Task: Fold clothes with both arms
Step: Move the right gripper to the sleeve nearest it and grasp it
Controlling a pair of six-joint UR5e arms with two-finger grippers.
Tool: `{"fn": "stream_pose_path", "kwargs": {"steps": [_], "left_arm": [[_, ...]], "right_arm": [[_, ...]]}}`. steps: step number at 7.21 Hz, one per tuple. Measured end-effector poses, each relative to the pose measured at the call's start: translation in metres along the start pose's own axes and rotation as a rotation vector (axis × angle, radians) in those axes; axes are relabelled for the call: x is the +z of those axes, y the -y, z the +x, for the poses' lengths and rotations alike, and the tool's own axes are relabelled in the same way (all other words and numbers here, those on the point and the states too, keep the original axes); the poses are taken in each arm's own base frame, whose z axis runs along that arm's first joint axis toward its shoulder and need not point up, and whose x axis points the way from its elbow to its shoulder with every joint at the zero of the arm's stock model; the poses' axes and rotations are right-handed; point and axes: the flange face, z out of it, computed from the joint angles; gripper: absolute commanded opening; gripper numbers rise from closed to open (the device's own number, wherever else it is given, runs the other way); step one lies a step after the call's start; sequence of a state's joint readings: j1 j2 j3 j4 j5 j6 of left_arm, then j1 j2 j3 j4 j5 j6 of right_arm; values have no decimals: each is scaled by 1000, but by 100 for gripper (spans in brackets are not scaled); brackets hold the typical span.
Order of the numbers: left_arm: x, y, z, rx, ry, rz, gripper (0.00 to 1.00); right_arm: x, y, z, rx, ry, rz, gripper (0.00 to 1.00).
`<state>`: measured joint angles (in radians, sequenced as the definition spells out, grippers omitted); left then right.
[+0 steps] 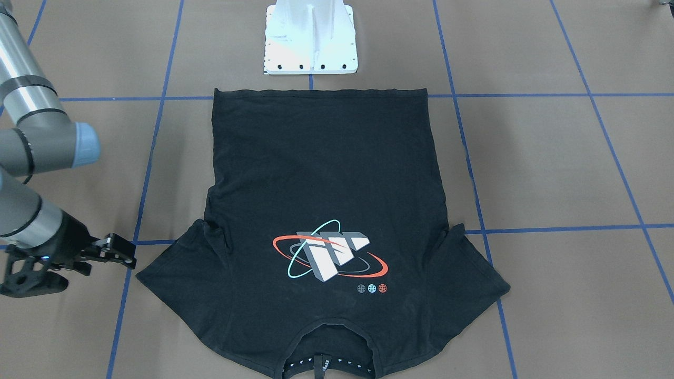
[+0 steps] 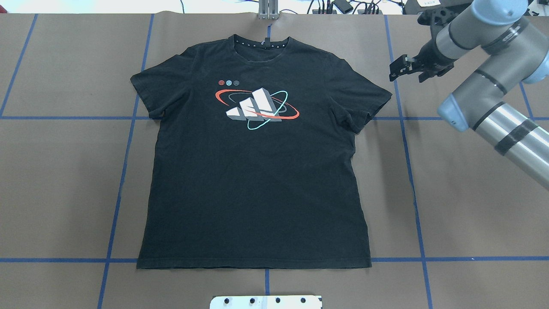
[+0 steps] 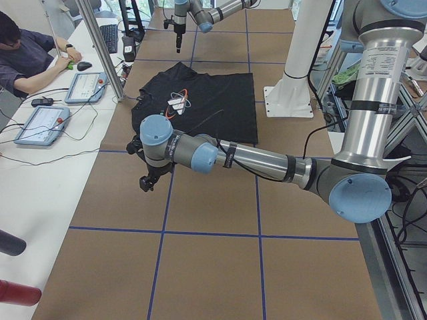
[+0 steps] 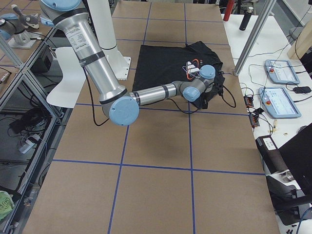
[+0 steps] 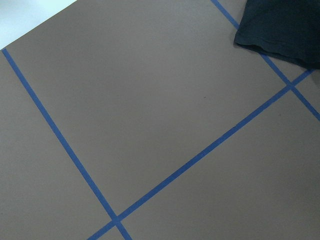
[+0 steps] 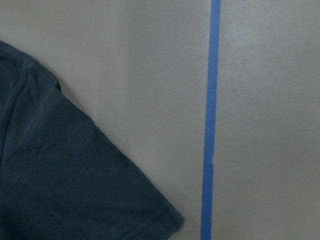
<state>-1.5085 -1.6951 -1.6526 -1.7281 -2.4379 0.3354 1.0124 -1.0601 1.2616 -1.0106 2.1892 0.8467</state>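
on the brown desk (image 2: 472, 214) the black t-shirt (image 2: 257, 180) lay flat, collar away from you, its sleeve (image 2: 364, 96) just inboard of your nearer, parted, empty right claw (image 2: 401, 68); the left claw (image 3: 148, 180) hung farther off, also parted.

Your brown tabletop (image 2: 472, 206) is marked into squares by blue tape lines (image 2: 406, 141), and the white pedestal base (image 1: 310, 37) stands on it. On the white side bench (image 3: 33, 200) lie two teach pendants (image 3: 41, 125), a keyboard (image 3: 109, 39) and a mouse (image 3: 83, 65).
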Motion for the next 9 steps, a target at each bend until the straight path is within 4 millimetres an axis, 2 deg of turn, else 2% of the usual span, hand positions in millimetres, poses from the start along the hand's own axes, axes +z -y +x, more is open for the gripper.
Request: {"fn": "stream_pose_path", "kwargs": {"steps": [3,5,7,9], "left_arm": [[1,-1,0,-1,0,-2,100],[2,-3,0,-2,-1,-3,100],[2,-4,-1,-3,-2,-4,100],[2,-4,-1,-4,-2,-5,100]], "right_arm": [[32,-13,-10,4,-28,8,76],[45,-16,-11,-3,-48,15,74],[57,-17,-5,-18,-48,38,58],[60,-17,-2,-23,-44,44,55]]}}
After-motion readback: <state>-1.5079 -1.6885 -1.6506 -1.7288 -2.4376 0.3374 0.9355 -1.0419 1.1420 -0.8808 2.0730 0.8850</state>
